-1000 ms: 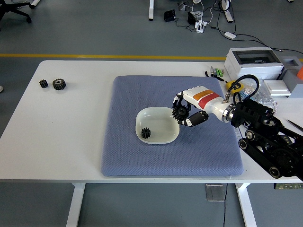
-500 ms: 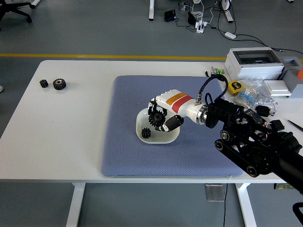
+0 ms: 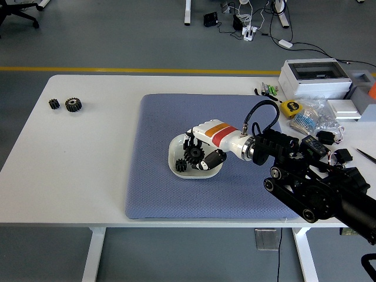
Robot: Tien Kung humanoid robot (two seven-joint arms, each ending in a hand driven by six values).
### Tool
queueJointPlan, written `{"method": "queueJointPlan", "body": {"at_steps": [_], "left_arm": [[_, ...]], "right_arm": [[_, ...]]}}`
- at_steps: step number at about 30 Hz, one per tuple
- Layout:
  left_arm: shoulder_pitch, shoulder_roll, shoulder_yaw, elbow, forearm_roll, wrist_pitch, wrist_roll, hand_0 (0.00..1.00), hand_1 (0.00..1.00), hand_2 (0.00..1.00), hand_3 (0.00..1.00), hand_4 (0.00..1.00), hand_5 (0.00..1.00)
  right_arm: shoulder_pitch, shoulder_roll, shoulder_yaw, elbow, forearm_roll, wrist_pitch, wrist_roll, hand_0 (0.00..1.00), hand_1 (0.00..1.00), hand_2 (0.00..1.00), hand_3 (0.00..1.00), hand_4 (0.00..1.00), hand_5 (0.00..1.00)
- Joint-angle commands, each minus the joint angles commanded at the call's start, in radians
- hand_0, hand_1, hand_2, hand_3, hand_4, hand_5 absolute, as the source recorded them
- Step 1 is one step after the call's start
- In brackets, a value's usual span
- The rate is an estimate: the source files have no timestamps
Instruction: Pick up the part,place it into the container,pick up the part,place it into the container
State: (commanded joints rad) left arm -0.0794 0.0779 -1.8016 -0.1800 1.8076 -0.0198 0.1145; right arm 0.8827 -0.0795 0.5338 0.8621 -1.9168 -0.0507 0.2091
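My right hand (image 3: 197,151) reaches in from the right and hangs low inside the white bowl (image 3: 177,147) on the blue mat. Its fingers are curled around a black gear (image 3: 193,155), which sits low in the bowl. A second, smaller black gear (image 3: 181,167) lies in the bowl just left of the hand. Two more black gears, a small one (image 3: 54,104) and a larger one (image 3: 73,104), lie on the white table at the far left. The left arm is out of view.
The blue mat (image 3: 158,194) covers the table's middle. A white box (image 3: 314,77), a yellow tape measure (image 3: 289,107), bagged parts (image 3: 309,119) and cables crowd the back right corner of the table.
My right hand has carried the gear leftward from the bowl's right rim to over the bowl, then lowered it into the bowl. The other gears have not moved.
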Motion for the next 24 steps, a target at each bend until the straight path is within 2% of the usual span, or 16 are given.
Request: {"method": "queueJointPlan", "body": {"at_steps": [3, 4, 14, 19, 21, 22, 24], "left_arm": [[0.0, -0.001, 0.001, 0.0, 0.0, -0.001, -0.001, 0.711, 0.671, 0.665, 0.566, 0.613, 0.546], [-0.001, -0.001, 0.002, 0.0, 0.0, -0.001, -0.001, 0.711, 0.67, 0.663, 0.565, 0.612, 0.541], [0.006, -0.001, -0.003, 0.0, 0.009, -0.002, 0.0, 0.711, 0.67, 0.663, 0.565, 0.612, 0.542], [0.015, 0.003, -0.004, 0.0, 0.014, -0.002, -0.001, 0.711, 0.67, 0.663, 0.565, 0.612, 0.541], [0.02, 0.005, -0.016, 0.0, 0.02, -0.001, 0.0, 0.711, 0.67, 0.663, 0.565, 0.612, 0.541], [0.022, 0.006, -0.024, 0.0, 0.023, 0.0, 0.002, 0.711, 0.67, 0.663, 0.565, 0.612, 0.541], [0.031, 0.006, -0.036, 0.0, 0.028, 0.001, 0.004, 0.711, 0.67, 0.663, 0.565, 0.612, 0.541]], "right_arm": [[-0.002, 0.0, 0.001, -0.006, 0.006, -0.004, 0.004, 0.411, 0.503, 0.745, 0.848, 0.998, 0.231], [-0.003, 0.0, 0.003, -0.009, 0.007, -0.005, 0.005, 0.421, 0.511, 0.8, 0.889, 0.998, 0.247], [-0.014, -0.017, 0.054, 0.015, -0.008, -0.005, 0.01, 0.413, 0.513, 0.805, 0.885, 0.998, 0.247], [-0.032, -0.063, 0.161, 0.089, -0.006, 0.001, 0.006, 0.407, 0.512, 0.794, 0.861, 0.998, 0.248], [-0.052, -0.094, 0.198, 0.133, 0.058, -0.011, 0.022, 0.407, 0.512, 0.794, 0.861, 0.998, 0.248], [-0.066, -0.112, 0.207, 0.158, 0.097, -0.017, 0.03, 0.437, 0.515, 0.712, 0.757, 0.988, 0.273], [-0.099, -0.15, 0.215, 0.215, 0.181, -0.033, 0.045, 0.437, 0.515, 0.712, 0.757, 0.988, 0.273]]}}
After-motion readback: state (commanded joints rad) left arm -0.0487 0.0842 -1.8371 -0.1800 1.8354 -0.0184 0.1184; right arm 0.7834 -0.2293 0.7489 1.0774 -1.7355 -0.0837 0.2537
